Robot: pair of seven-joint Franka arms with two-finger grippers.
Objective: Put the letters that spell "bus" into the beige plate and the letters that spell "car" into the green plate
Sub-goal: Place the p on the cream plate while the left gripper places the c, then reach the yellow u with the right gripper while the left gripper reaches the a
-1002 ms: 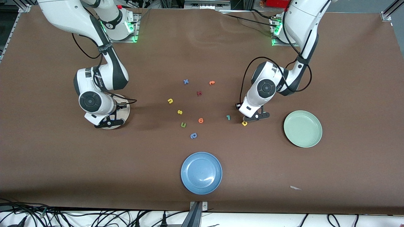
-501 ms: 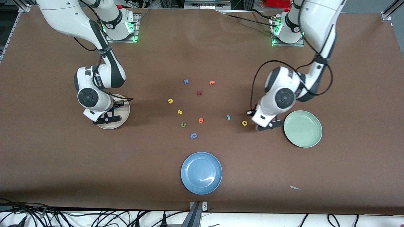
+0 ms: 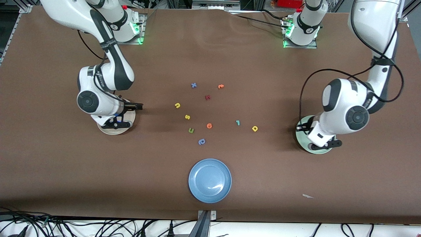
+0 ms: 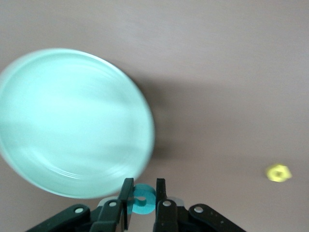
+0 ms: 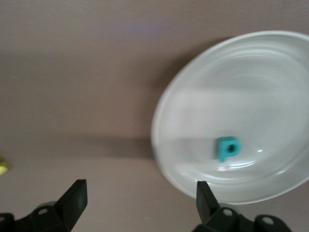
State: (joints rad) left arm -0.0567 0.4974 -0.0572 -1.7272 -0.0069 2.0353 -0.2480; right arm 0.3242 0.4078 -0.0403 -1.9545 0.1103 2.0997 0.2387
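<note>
My left gripper [image 4: 142,186] is shut on a teal c [image 4: 145,200] and hangs at the rim of the green plate [image 4: 72,121], over that plate [image 3: 304,147] in the front view. My right gripper [image 5: 140,188] stands open beside the beige plate [image 5: 193,96], where a teal b [image 5: 227,147] lies; from the front it hangs over the plate [image 3: 111,132]. A yellow u [image 3: 177,105], a yellow s [image 3: 187,117], a thin teal r [image 3: 237,122] and a yellow a [image 3: 255,128] lie mid-table.
Other loose letters lie among them: a blue x [image 3: 194,85], an orange one [image 3: 220,86], a dark red one [image 3: 207,97], an orange round one [image 3: 209,125], a green u [image 3: 191,130] and a blue one [image 3: 201,142]. A blue plate [image 3: 210,180] sits nearest the front camera.
My left arm carried the teal c from beside the yellow a across to the green plate. My right gripper opened over the beige plate and rose a little; the teal b lies in it.
</note>
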